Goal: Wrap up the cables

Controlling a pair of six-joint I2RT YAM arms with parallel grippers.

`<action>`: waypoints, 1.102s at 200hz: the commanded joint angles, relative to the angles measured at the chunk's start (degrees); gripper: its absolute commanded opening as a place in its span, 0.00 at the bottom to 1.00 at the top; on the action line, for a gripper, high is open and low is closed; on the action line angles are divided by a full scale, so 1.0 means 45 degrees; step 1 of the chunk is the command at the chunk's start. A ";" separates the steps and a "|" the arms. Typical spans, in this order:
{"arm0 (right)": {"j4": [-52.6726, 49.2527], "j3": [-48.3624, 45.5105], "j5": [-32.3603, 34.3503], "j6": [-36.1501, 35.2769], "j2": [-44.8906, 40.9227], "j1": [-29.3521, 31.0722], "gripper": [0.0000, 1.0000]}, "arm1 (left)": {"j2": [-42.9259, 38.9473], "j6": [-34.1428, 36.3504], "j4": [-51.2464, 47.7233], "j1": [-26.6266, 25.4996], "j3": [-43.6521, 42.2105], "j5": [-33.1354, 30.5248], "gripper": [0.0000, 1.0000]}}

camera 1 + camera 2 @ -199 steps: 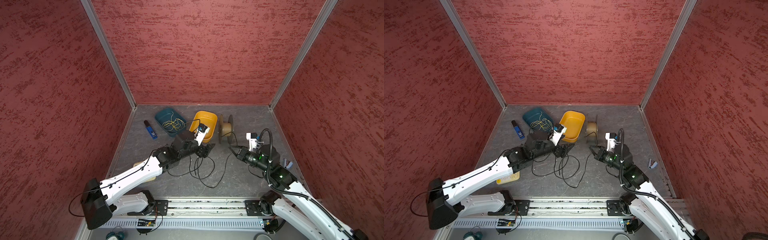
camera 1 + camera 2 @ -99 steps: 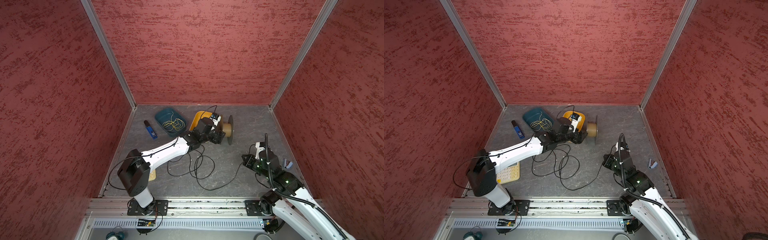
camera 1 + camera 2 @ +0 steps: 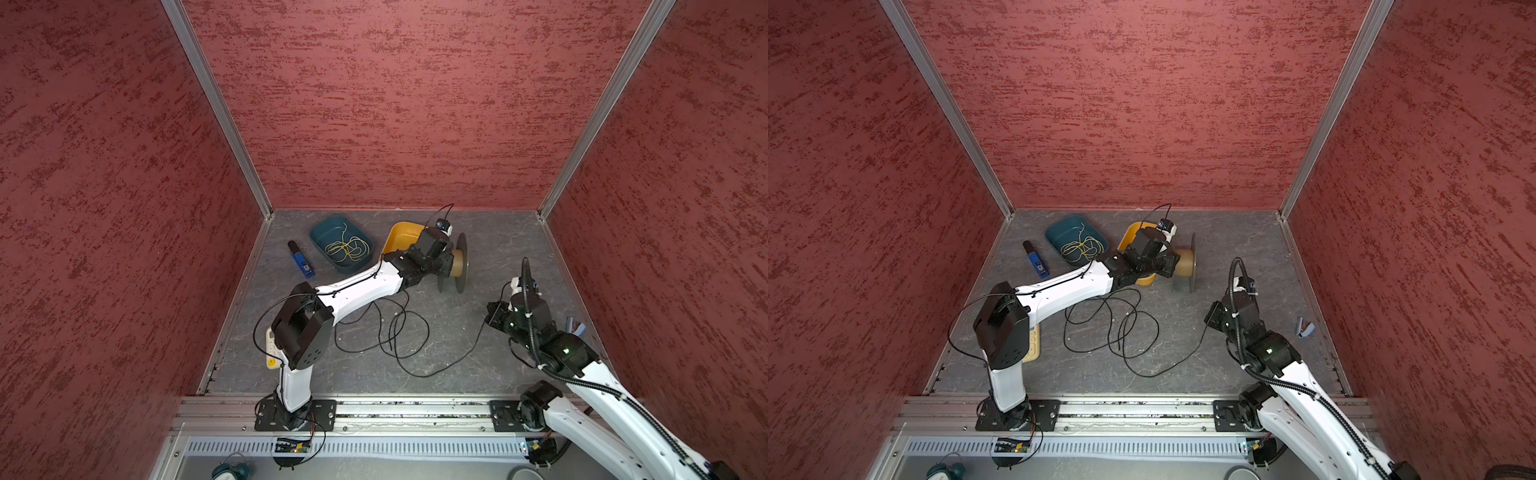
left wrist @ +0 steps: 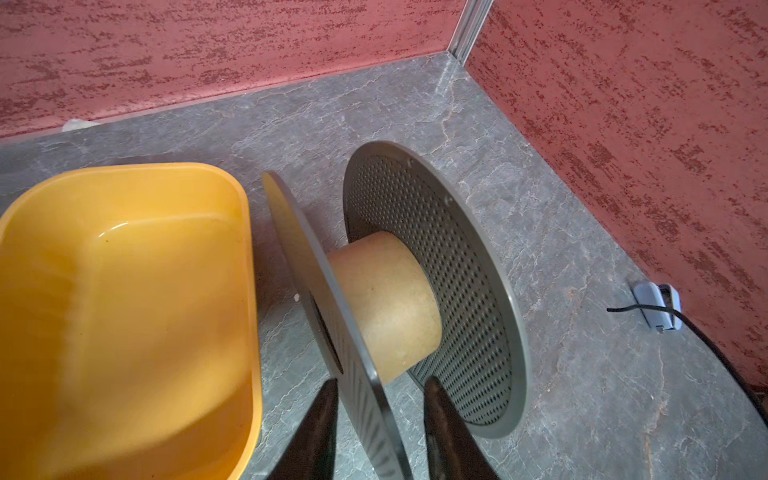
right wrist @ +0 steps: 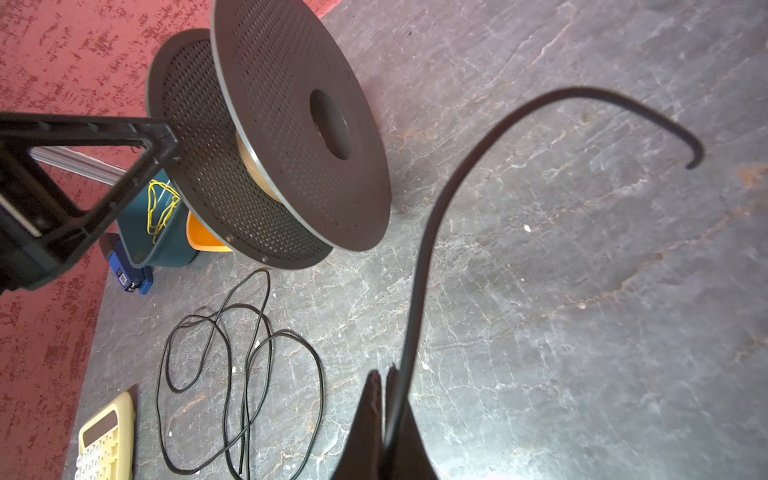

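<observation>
Top views: a black perforated-flange spool with a bare brown cardboard core (image 3: 457, 266) stands on edge on the grey floor (image 3: 498, 249). Nothing is wound on it, so wrapping has not started by my read. The long thin black cable (image 3: 395, 328) lies in loose loops in front of the spool, well apart from it. One strand rises to the right gripper (image 3: 491, 318), off to the spool's front-right. The left gripper (image 3: 449, 266) is at the spool, its arm reaching over an empty yellow plastic tray (image 3: 399, 239) just beside the spool

Left wrist: the jaws are narrow, one finger on each side of the spool's near flange. A gap shows between the core-side finger (image 4: 436, 399) and the flange, so the jaws straddle it without clamping it. Probably placed to steady or turn the spool

Right wrist: the jaws are pinched tight on the cable near its free end, and a curved tail sticks out past the tips. It is likely held this way so the end can be carried to the spool's core. The slack loops lie between the spool and a pale yellow calculator (image 5: 104, 444)
</observation>
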 commanded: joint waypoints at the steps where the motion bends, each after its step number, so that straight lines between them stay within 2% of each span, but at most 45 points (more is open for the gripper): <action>1: 0.0578 0.0408 0.0085 -0.0270 0.0104 -0.0097 0.00 | 0.0455 0.0561 -0.1071 0.0092 0.0650 -0.0323 0.31; 93: 0.1175 0.0545 -0.0166 -0.0825 0.0652 -0.0156 0.00 | 0.0984 0.1828 -0.1414 0.0713 0.1334 -0.0383 0.31; 153: 0.1683 0.0759 -0.0487 -0.1275 0.1072 -0.0175 0.00 | 0.0832 0.1812 -0.1492 0.0790 0.1264 -0.0245 0.32; 196: 0.1919 0.0917 -0.0865 -0.1562 0.1414 -0.0176 0.00 | 0.0444 0.1681 -0.1395 0.0766 0.0890 -0.0166 0.35; 220: 0.2070 0.0997 -0.1208 -0.1760 0.1453 -0.0179 0.00 | 0.0279 0.1738 -0.1419 0.0778 0.0870 -0.0161 0.41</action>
